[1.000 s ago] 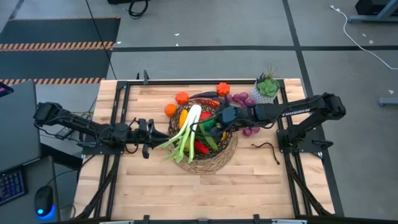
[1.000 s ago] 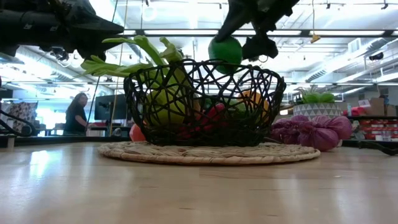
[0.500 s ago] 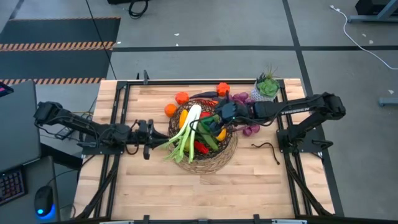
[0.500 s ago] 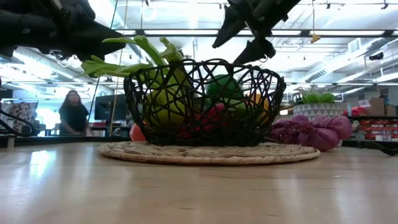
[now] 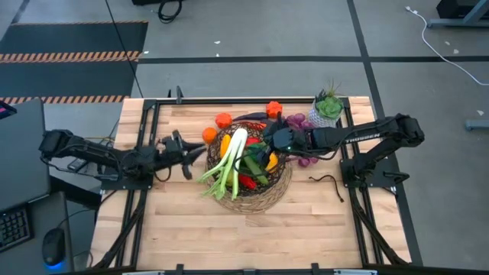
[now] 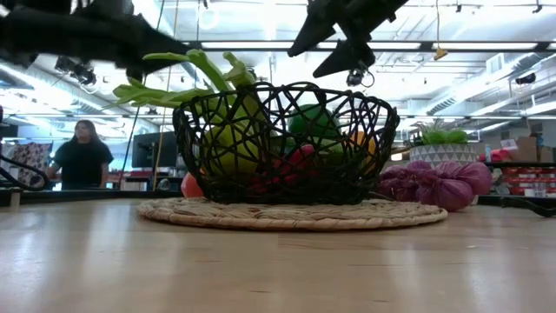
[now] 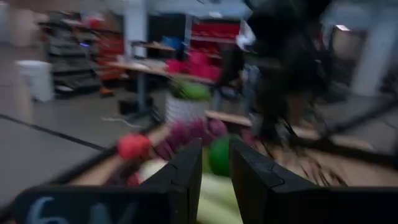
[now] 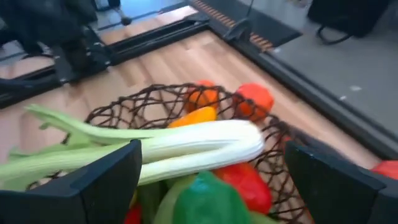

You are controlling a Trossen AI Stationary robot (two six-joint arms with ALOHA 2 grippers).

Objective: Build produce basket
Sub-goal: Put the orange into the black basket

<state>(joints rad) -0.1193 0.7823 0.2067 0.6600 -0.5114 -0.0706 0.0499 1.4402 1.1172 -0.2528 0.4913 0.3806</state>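
Round dark openwork wire basket [image 5: 252, 169] on tan woven base at table centre, glossy leek [image 5: 228, 159] inside, right gripper [image 5: 269, 142] spread wide above its two-o'clock rim, left gripper [image 5: 186, 150] at nine o'clock, fingers narrowly parted, empty

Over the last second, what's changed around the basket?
The right hand let go of the green pepper, which dropped into the basket, and the hand now hangs open above it. The left hand swung toward the table's far side, away from the leek leaves. Basket, leek and purple onions stayed put.
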